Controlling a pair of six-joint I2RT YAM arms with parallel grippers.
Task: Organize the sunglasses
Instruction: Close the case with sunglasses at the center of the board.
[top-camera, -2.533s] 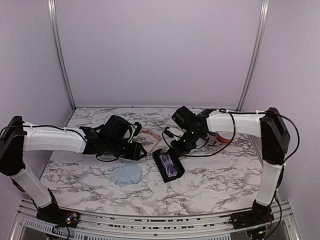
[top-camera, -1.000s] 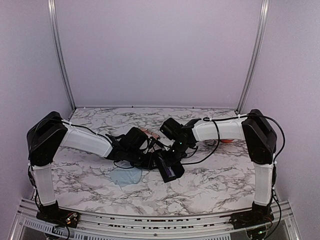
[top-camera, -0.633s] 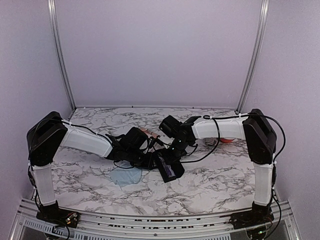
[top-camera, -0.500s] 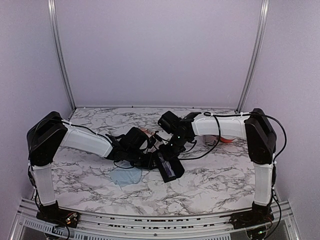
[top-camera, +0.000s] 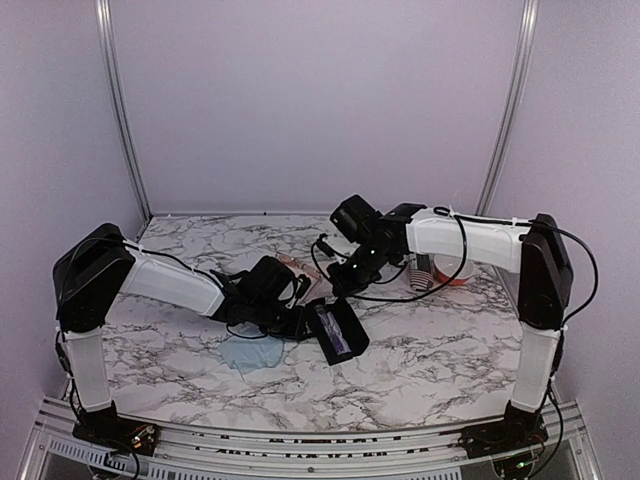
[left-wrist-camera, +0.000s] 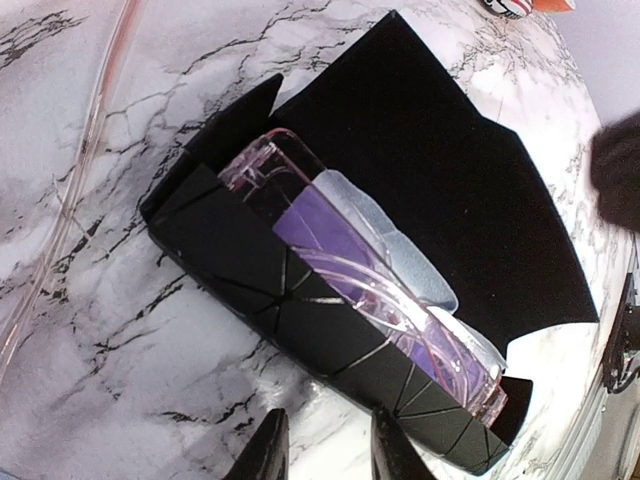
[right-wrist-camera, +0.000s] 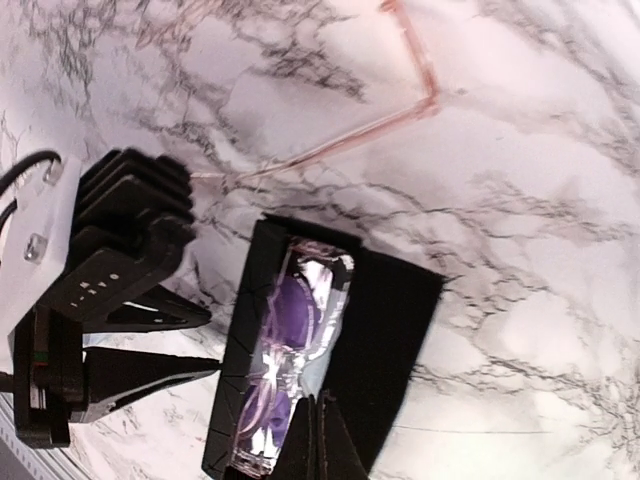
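Jaws of the left gripper (left-wrist-camera: 328, 452) stand partly apart and empty at the lower edge, just beside the open black folding case (left-wrist-camera: 450, 170). The right gripper (right-wrist-camera: 318, 445) is closed on nothing. Our clear lilac plastic sunglasses (left-wrist-camera: 380, 275) lie inside the case, centre frame. The thin plastic-framed pinkish pair (top-camera: 296, 267) lies just above it on the marble tabletop (top-camera: 450, 340). We judge the flap should fold over squarely with the temples tucked in. We can read no writing.

Pink plastic-framed sunglasses (right-wrist-camera: 431, 98), seemingly only a temple, clipped by upper edge.

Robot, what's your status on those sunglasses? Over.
Left gripper open beside black case. Right gripper shut, empty. Lilac sunglasses inside it; pink plastic pair out on table. Nothing blocking.
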